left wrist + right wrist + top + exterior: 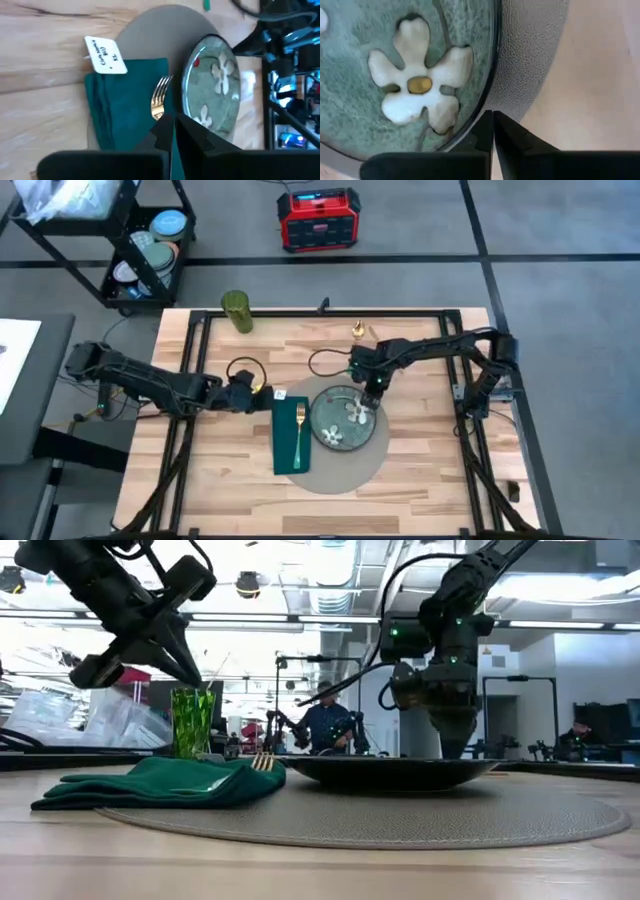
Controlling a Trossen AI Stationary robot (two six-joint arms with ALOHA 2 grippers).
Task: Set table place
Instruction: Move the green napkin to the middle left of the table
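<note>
1. My left gripper (pixel 262 392) hovers above the table (pixel 420 480), just off the upper left edge of the placemat (pixel 340 475); its fingers (pixel 192 142) are pressed together on nothing.
2. A green ribbed glass (pixel 237 310) stands at the table's far left corner, well apart from me; I cannot tell whether anything is in it.
3. The dark green napkin (pixel 287 442) lies on the placemat's left side, partly overhanging onto the wood. A gold fork (pixel 299 430) rests along it, tines toward the far edge.
4. A white paper tag (pixel 105 55) sits at the napkin's far corner with handwriting on it that I cannot read.
5. The placemat lies at the table's middle, toward the near edge, under both my grippers' reach.
6. The green floral plate (pixel 335 430) sits on the placemat, just right of the fork. It holds nothing but its painted white flowers (pixel 417 87).
7. My right gripper (pixel 372 395) points down at the plate's far right rim, fingertips (pixel 507 135) clenched together, empty, right beside the rim.
</note>
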